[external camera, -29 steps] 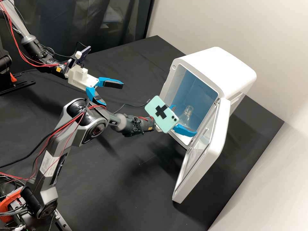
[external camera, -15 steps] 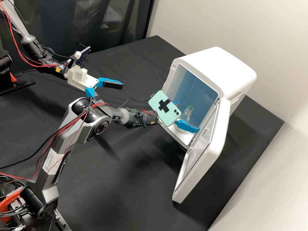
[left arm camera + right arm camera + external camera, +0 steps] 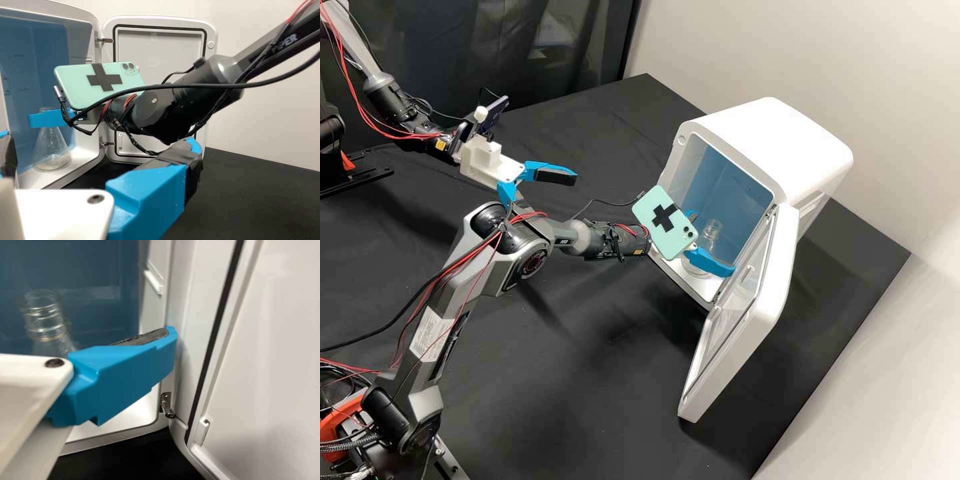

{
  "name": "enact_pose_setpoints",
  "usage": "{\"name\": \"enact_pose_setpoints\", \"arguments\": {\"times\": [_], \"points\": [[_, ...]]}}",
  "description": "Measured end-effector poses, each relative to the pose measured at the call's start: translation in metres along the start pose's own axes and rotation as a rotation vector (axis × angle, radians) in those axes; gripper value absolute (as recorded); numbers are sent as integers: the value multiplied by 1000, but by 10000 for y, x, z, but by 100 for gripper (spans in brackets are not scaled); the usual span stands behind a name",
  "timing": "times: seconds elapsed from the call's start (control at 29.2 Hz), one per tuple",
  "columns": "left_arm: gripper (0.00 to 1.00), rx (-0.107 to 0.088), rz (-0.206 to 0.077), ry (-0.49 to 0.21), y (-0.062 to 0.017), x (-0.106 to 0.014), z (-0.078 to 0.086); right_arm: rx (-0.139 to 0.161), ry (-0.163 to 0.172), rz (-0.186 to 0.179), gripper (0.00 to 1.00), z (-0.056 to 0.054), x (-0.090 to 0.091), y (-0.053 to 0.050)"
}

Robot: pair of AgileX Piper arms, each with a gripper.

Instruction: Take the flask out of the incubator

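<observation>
A clear glass flask (image 3: 712, 230) stands upright on the floor of the white incubator (image 3: 780, 147), whose inside is blue and whose door (image 3: 737, 313) hangs wide open. My right gripper (image 3: 700, 241) is inside the opening, open, one finger on each side of the flask; whether either touches it I cannot tell. In the right wrist view one blue finger (image 3: 125, 365) lies beside the flask's neck (image 3: 45, 322). The left wrist view has the flask (image 3: 50, 147) behind the right arm's finger (image 3: 47, 119). My left gripper (image 3: 537, 192) hangs open and empty above the bench, well back from the incubator.
A mint-green phone (image 3: 665, 223) is mounted on the right wrist and hides part of the gripper. The open door (image 3: 160, 90) stands close beside the right arm. Black bench (image 3: 600, 373) lies bare in front; a pale wall is behind the incubator.
My right arm has pushed forward and slightly up, carrying its open gripper deeper into the incubator towards the flask. The left arm has hardly moved.
</observation>
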Motion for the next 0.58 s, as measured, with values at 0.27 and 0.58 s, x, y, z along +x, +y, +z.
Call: {"name": "enact_pose_setpoints", "arguments": {"times": [0.27, 0.58], "points": [[100, 0, 0, 0, 0, 0, 0, -53, 74, -42, 100, -124, -321, 37], [100, 0, 1, 2, 2, 0, -7, -43, 96, -31, 100, -190, -333, 72]]}}
